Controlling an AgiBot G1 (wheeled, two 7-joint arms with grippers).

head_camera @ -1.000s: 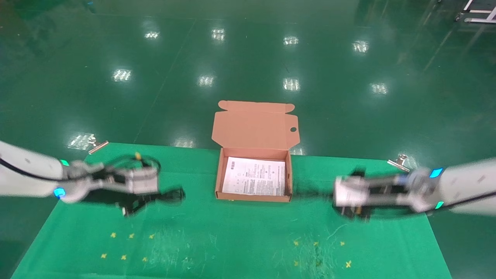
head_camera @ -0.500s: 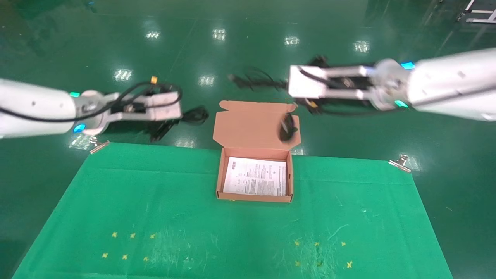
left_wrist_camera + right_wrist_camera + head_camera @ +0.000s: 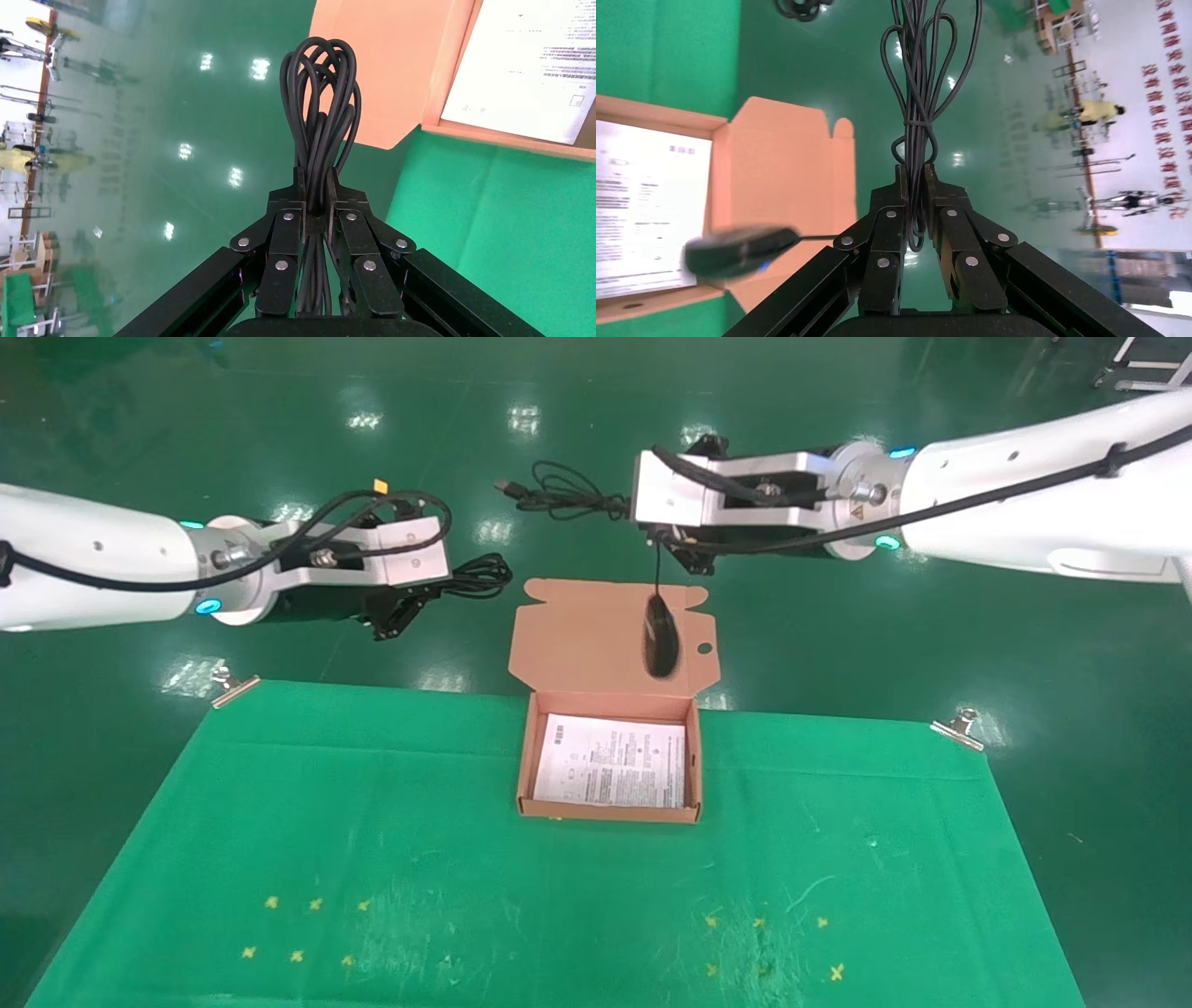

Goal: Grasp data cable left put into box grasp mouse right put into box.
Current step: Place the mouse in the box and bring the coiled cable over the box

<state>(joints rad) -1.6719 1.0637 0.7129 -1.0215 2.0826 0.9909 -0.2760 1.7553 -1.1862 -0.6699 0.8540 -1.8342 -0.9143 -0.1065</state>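
My left gripper (image 3: 430, 593) is raised left of the box and shut on the data cable (image 3: 477, 575), a bundle of black loops standing out past the fingertips (image 3: 320, 98). My right gripper (image 3: 663, 540) is raised behind the box and shut on the looped cord (image 3: 559, 494) of the mouse, also in the right wrist view (image 3: 918, 77). The black mouse (image 3: 659, 635) dangles on its cord in front of the lid, and shows blurred in the right wrist view (image 3: 736, 249). The orange-brown box (image 3: 524, 775) stands open on the green cloth, lid (image 3: 577, 640) upright.
A printed white sheet (image 3: 610, 761) lies in the box. The green cloth (image 3: 372, 859) bears small yellow crosses and is held by metal clips at its far corners (image 3: 233, 686) (image 3: 959, 727). Glossy green floor lies beyond.
Both arms have lifted off the cloth and moved up and inward toward the box, each with its load. The mouse now hangs over the lid instead of lying low on the right.
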